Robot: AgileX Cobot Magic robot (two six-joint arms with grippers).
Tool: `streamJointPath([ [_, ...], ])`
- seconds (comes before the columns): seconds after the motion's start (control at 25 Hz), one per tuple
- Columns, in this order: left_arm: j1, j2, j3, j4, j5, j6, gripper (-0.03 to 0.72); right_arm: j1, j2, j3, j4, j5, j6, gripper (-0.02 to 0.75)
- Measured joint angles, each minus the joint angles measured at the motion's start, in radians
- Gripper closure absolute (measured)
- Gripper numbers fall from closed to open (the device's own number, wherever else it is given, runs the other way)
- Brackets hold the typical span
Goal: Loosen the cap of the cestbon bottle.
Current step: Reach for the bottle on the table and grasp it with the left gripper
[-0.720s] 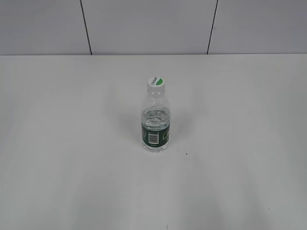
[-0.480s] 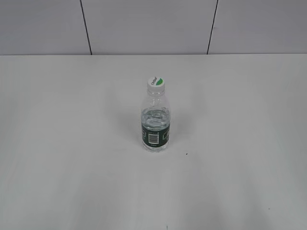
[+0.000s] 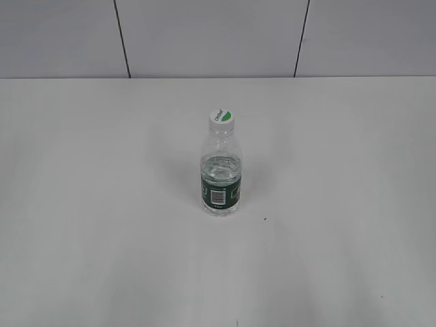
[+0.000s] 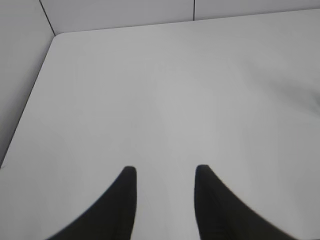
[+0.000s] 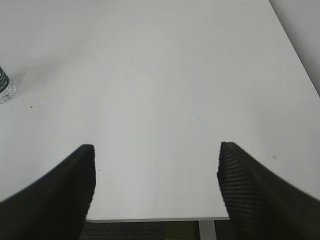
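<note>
The cestbon bottle [image 3: 221, 170] stands upright in the middle of the white table in the exterior view, clear with a dark green label band and a white barcode patch. Its white and green cap [image 3: 221, 118] sits on the neck. Only the bottle's base shows at the left edge of the right wrist view [image 5: 4, 89]. My left gripper [image 4: 165, 170] is open and empty over bare table. My right gripper [image 5: 156, 147] is wide open and empty above the table's near edge, well right of the bottle. Neither gripper shows in the exterior view.
The white table [image 3: 340, 170] meets a grey panelled wall [image 3: 204, 34] at the back. Its left rear corner shows in the left wrist view [image 4: 55, 36]. Its near edge and a leg [image 5: 206, 229] show in the right wrist view.
</note>
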State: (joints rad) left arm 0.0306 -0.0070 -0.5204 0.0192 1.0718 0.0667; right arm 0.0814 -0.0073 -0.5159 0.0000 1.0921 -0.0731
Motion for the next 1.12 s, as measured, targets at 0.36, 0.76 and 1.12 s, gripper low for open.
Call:
streamJointPath([
  [0.36, 0.0, 0.0, 0.0, 0.0, 0.0, 0.0, 0.445, 0.0, 0.0, 0.0, 0.0, 0.0, 0.0, 0.157],
  [0.76, 0.0, 0.0, 0.0, 0.0, 0.0, 0.0, 0.445, 0.0, 0.0, 0.0, 0.0, 0.0, 0.0, 0.157],
  [1.12, 0.0, 0.0, 0.0, 0.0, 0.0, 0.0, 0.445, 0.0, 0.0, 0.0, 0.0, 0.0, 0.0, 0.157],
])
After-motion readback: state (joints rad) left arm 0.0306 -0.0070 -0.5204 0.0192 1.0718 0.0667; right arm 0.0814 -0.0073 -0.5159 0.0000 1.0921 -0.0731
